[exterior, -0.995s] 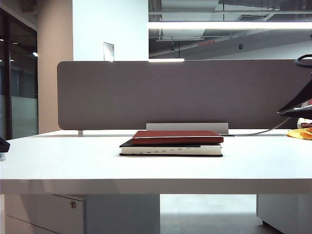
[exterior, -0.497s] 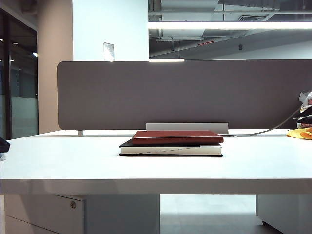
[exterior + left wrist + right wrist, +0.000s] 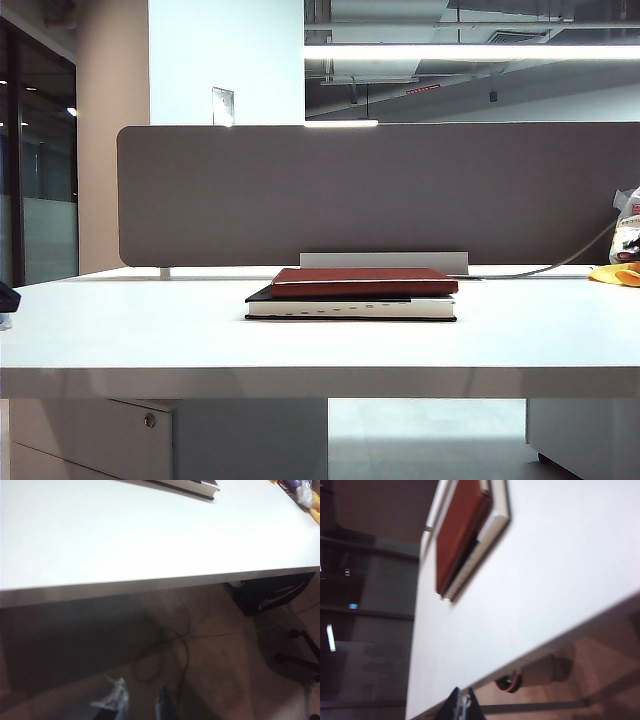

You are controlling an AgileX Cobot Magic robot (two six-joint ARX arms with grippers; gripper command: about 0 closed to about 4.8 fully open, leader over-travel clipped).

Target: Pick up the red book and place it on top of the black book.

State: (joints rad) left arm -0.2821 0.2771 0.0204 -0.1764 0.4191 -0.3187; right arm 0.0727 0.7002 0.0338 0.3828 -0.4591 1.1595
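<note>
The right gripper (image 3: 464,702) is hanging off the table's (image 3: 150,340) front edge with its two fingertips pressed together — clenched, and carrying nothing. The left gripper (image 3: 140,700) is sitting out over the floor below the tabletop, its two fingers (image 3: 116,696) mostly closed, with a narrow gap between them. Just the tip of the left gripper is showing in the exterior view.

Moving outward, the red book (image 3: 362,280) is lying flat on top of the black book (image 3: 350,306), set slightly toward the right of it, so a strip of black cover is peeking out at the left. The black book's white page edge is facing the exterior camera, and the pair is resting near the middle of the white table. From the right wrist view the red book (image 3: 461,532) is showing its cover, the black book (image 3: 482,542) under it — both well clear of the gripper. Behind them a grey partition panel (image 3: 380,190) is running across the back of the desk, and something yellow (image 3: 618,273) is lying at the far right edge.
</note>
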